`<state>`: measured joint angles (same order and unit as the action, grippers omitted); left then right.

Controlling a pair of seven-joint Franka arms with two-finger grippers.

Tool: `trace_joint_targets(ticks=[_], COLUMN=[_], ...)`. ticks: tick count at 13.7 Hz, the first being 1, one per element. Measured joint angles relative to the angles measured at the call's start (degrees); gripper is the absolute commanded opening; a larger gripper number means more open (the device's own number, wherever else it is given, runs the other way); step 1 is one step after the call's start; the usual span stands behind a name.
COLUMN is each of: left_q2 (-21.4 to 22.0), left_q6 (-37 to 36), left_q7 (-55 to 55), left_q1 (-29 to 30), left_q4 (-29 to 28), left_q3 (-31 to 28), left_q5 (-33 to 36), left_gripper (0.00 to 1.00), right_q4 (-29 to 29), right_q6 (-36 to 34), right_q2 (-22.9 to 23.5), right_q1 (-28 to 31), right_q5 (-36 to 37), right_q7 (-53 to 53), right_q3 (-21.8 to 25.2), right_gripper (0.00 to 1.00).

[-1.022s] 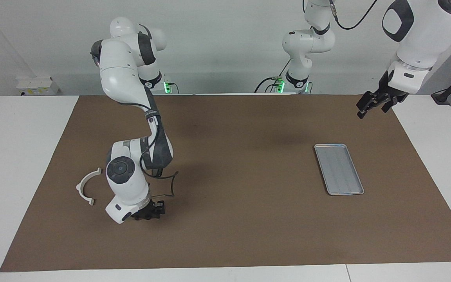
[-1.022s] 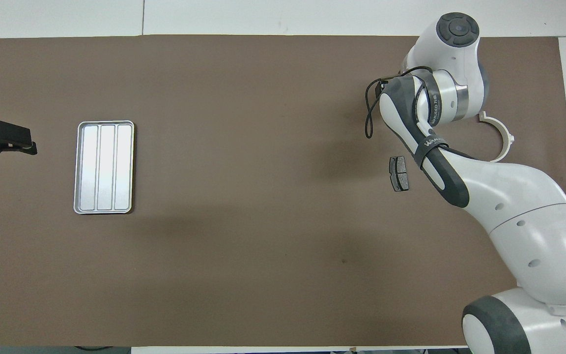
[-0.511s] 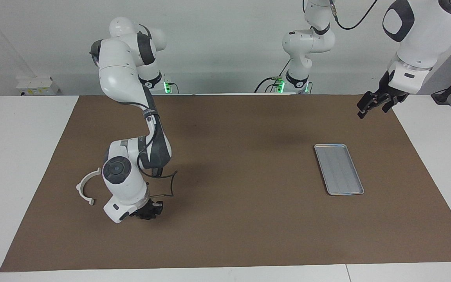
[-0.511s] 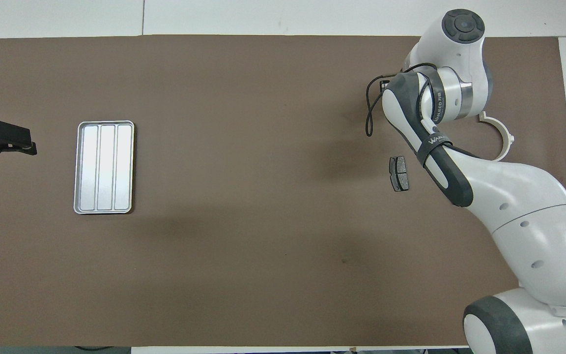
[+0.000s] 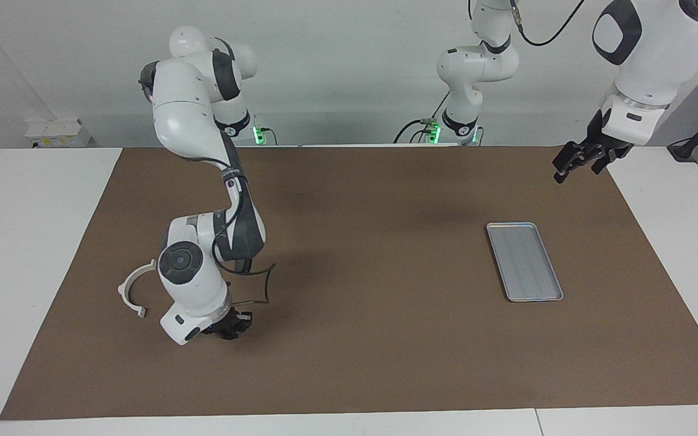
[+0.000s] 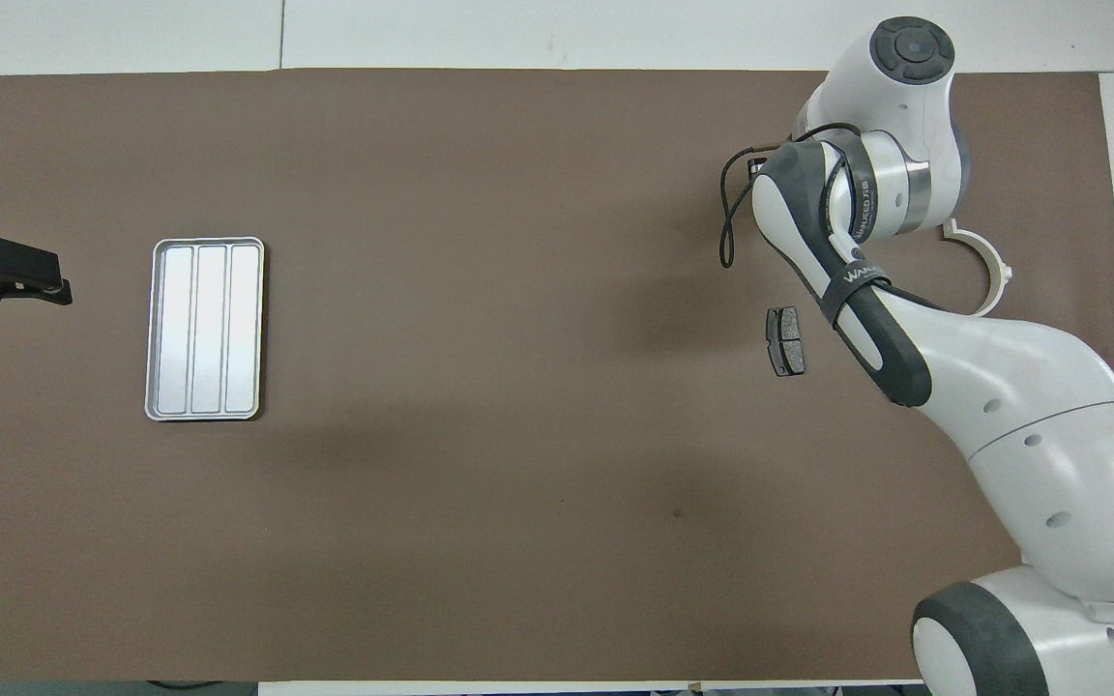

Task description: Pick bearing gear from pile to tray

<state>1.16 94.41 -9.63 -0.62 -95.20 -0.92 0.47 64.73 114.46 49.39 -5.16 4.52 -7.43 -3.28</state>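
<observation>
The right arm's pincer (image 5: 231, 327) is down at the brown mat (image 5: 373, 339), low and pointing straight down, toward the right arm's end of the desk (image 5: 34, 242). Its fingers are closed part of the way; whether a small part is caught between them cannot be told, because the black fingers and the arm's white wrist hide that spot in both views.

Just beside the wrist, toward the right arm's end of the desk, lies a white semicircular plastic bracket (image 5: 133, 289), flat on the mat. In the overhead view a dark grey, roughly rectangular brake pad (image 6: 785, 341) lies flat on the mat next to the right arm's forearm, nearer to the robots than the wrist. These are the only parts of the pile that show.

The flat rectangular silver-grey metal tray (image 5: 525, 261), with rounded corners and a low rim, lies well apart from them, toward the left arm's end of the desk. Only its ribbed floor shows inside it.

The left arm waits. Its pincer (image 5: 577, 160) hangs released, fingers spread, in the air over the mat's edge at the left arm's end of the desk, gripping nothing.
</observation>
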Motion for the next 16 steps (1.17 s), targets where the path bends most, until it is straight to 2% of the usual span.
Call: trace_joint_targets(ticks=[3, 7, 8, 11, 14, 16], left_q2=[0.0, 0.0, 0.0, 0.0, 0.0, 0.0], left_q6=[0.0, 0.0, 0.0, 0.0, 0.0, 0.0], left_q7=[0.0, 0.0, 0.0, 0.0, 0.0, 0.0], left_q1=[0.1, 0.1, 0.1, 0.1, 0.1, 0.1], left_q4=[0.0, 0.0, 0.0, 0.0, -0.1, -0.2], left_q3=[0.0, 0.0, 0.0, 0.0, 0.0, 0.0], left_q5=[0.0, 0.0, 0.0, 0.0, 0.0, 0.0], left_gripper=[1.0, 1.0, 1.0, 1.0, 1.0, 1.0], right_q4=[-1.7, -2.8, -2.7, -2.4, -1.6, -0.5], right_q6=[-7.8, -22.2, -24.8, -28.2, -25.4, -22.3], right_q2=[-3.3, -16.0, -18.8, -23.6, -23.8, -23.3], right_q1=[-0.4, -4.5, -6.3, -13.6, -22.6, -27.0], right_q5=[0.0, -0.1, -0.7, -4.8, -6.8, -7.4], right_q7=[0.0, -0.6, -3.4, -22.1, -43.8, -52.7], right_q3=[-0.2, -0.8, -0.9, -1.2, -1.4, -1.4], right_gripper=[0.0, 0.0, 0.0, 0.0, 0.0, 0.0])
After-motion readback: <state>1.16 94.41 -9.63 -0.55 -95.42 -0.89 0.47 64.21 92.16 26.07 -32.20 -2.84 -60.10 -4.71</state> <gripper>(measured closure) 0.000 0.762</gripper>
